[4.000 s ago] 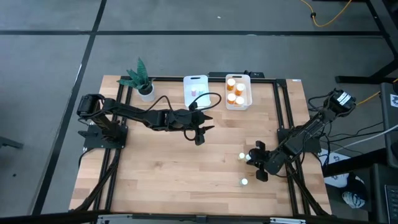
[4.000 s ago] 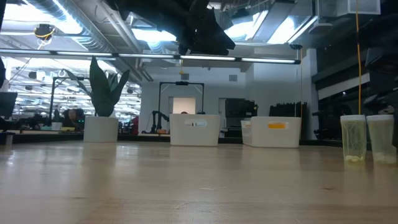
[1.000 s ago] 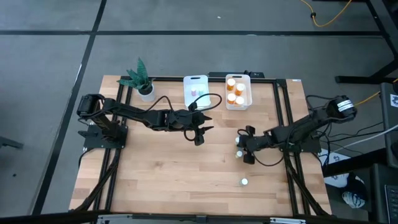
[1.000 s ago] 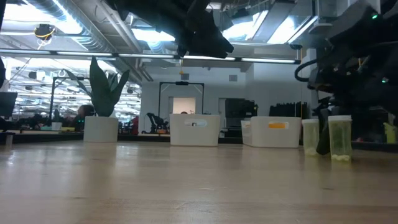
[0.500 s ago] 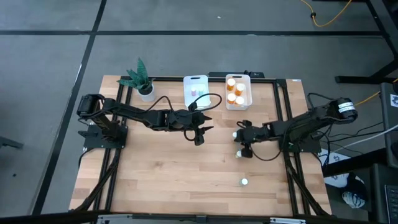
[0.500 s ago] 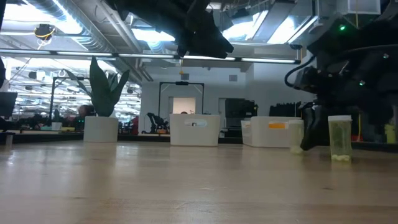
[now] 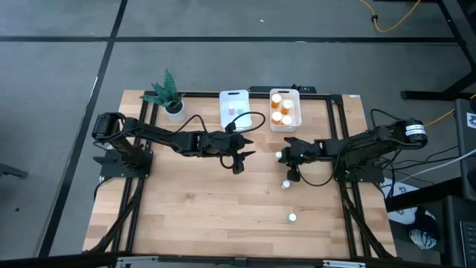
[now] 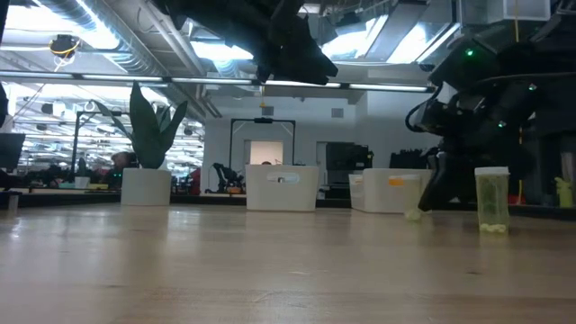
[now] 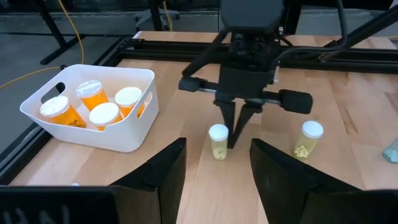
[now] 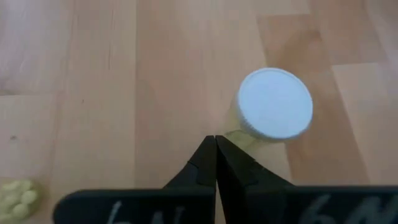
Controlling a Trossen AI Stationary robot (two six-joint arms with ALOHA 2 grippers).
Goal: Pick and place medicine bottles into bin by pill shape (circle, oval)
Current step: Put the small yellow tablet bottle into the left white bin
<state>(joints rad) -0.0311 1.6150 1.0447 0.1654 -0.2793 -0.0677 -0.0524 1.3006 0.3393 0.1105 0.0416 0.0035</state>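
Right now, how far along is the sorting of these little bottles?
Four orange bottles sit in one white bin. Nothing is gripped: the right gripper, shut, stands beside a pale bottle; the left gripper hovers open. It and two other pale bottles are left to sort on the table.

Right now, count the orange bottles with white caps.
4 orange bottles, all upright together in the white bin nearer the right arm. None appears hidden.
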